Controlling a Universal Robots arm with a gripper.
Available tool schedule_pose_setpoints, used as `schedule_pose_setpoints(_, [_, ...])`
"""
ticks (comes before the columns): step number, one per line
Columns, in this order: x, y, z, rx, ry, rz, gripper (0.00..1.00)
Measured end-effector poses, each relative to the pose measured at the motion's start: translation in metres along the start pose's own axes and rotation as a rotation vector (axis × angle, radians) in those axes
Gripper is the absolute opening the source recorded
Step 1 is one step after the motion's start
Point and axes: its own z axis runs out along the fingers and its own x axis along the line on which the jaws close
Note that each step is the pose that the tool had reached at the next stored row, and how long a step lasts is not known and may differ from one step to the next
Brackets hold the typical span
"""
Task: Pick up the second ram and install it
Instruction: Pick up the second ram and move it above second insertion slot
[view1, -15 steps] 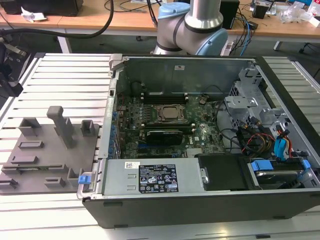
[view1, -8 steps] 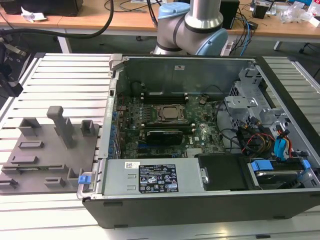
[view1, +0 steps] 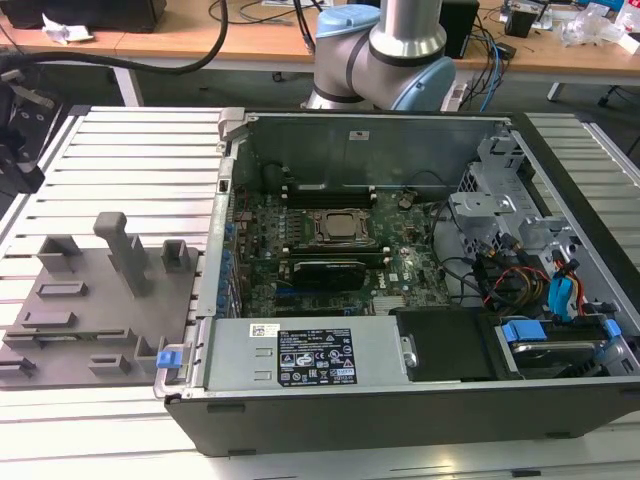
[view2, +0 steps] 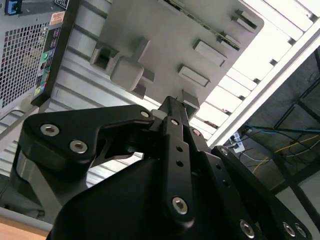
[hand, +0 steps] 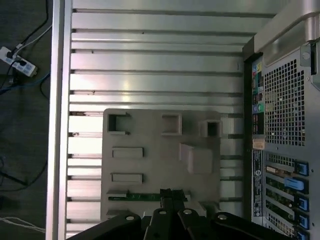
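In the exterior view you see the open computer case (view1: 400, 400) on the slatted metal bench (view1: 140, 150). The grey holder plate (view1: 100, 300) lies just beside it, toward the exterior view's left. The base of the robot arm (view1: 400, 40) stands behind the case.

In the second wrist view you look along the black end effector (view2: 172, 104) from close by. It is narrow, with its tips drawn together, and it points toward the holder plate (view2: 165, 40).

In the first wrist view you find the second ram (hand: 135, 196), a thin green stick. It stands on its long edge in a long slot of the holder plate (hand: 150, 165), in the row farthest from the square pockets. The tips of the end effector (hand: 171, 194) are close together and overlap one end of the stick. From this angle they seem to be above it, but I cannot tell if they touch it. The back of the case (hand: 285, 125) is beside the plate.
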Motion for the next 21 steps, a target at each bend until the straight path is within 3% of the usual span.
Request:
schedule_pose_setpoints(2, [0.0,0.0,0.0,-0.0012,0.0023,-0.05,0.11])
schedule_pose_setpoints(12, [0.0,0.0,0.0,-0.0049,0.0095,-0.21,0.11])
schedule_pose_setpoints(15, [0.0,0.0,0.0,-0.0074,0.0142,-0.315,0.11])
schedule_pose_setpoints(21, [0.0,0.0,0.0,-0.0095,0.0182,-0.403,0.11])
